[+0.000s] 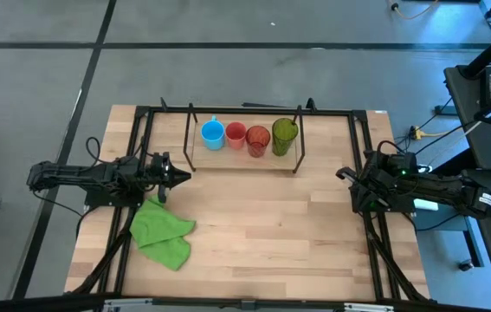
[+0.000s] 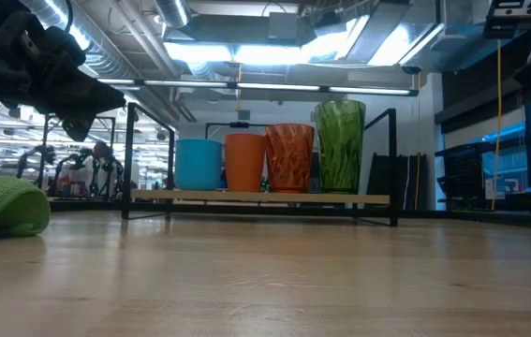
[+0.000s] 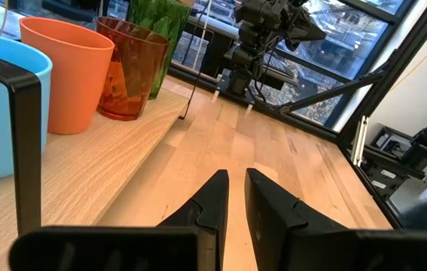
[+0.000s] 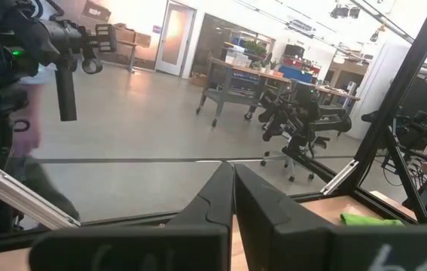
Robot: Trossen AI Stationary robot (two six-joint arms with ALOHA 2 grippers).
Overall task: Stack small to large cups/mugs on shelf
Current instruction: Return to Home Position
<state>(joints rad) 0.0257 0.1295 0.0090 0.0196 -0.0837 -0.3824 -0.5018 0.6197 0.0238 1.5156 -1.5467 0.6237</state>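
Four cups stand upright in a row on the shelf's wooden base (image 1: pixel 243 158) at the table's far middle: the light-blue mug (image 1: pixel 212 134), the small red cup (image 1: pixel 235 134), the red-orange tumbler (image 1: pixel 258 140) and the green tumbler (image 1: pixel 284 136). The low view shows them too: mug (image 2: pixel 199 164), red cup (image 2: pixel 244 161), red-orange tumbler (image 2: pixel 288 157), green tumbler (image 2: pixel 340 145). My left gripper (image 1: pixel 184 176) is slightly open and empty, left of the shelf's near left corner, above the table. My right gripper (image 1: pixel 342 174) is shut and empty at the table's right edge.
A bright green cloth (image 1: pixel 163 232) lies crumpled on the table at the near left, below my left arm. A black metal frame (image 1: pixel 141 113) runs around the tabletop. The shelf's black upright end rods (image 1: pixel 191 139) stand at each end of the row.
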